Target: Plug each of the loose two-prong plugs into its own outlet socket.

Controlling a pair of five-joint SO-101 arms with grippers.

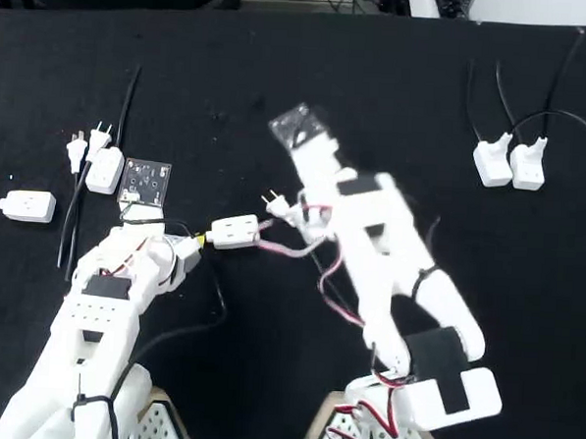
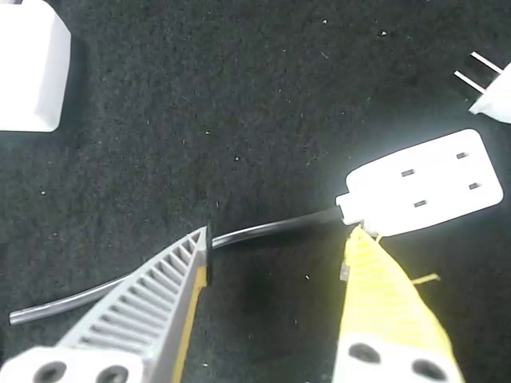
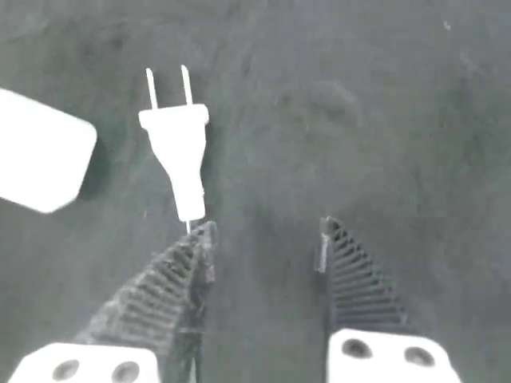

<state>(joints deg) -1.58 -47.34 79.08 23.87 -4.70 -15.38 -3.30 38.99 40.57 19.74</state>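
Plug (image 3: 177, 152) and outlet socket (image 2: 423, 183) lie close together near the middle of the black table (image 1: 379, 77), apart and unjoined. We see the white two-prong plug flat on the surface with its prongs bare, and the socket just beside it with its slots facing up. Our left claw (image 2: 278, 239) stands apart, the black cord (image 2: 271, 227) running across the gap from one finger to the other. The yellow fingertip (image 2: 359, 247) sits right against the socket's cord end, the cord passes under the grey finger's tip, and nothing is clamped. Our right claw (image 3: 266, 231) is only partly open and grips nothing, with the plug's tail end just at the tip of one dark finger. Toward the table's left side we find two more loose plugs (image 1: 77, 149) lying side by side, a white adapter block (image 1: 105, 170) just beside them, a small black board (image 1: 145, 182) next to that, and a second socket (image 1: 28, 206) nearer the edge. Far to the right sits a pair of white corded blocks (image 1: 493, 161), touching each other, with black cords trailing away.
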